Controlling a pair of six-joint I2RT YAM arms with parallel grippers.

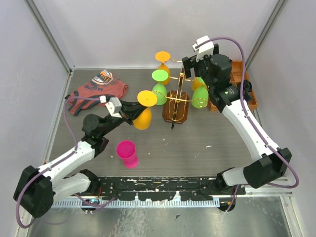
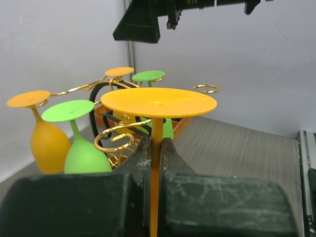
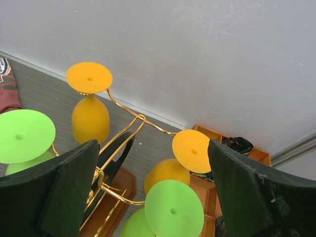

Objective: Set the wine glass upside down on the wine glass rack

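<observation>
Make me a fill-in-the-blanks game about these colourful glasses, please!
1. The left gripper is shut on the stem of an ____ wine glass.
2. ____ other glasses hang upside down on the wine glass rack.
3. The cup on the table near the left arm is ____.
4. The right gripper, above the rack, is ____.

Missing words: orange; four; pink; open.
</observation>
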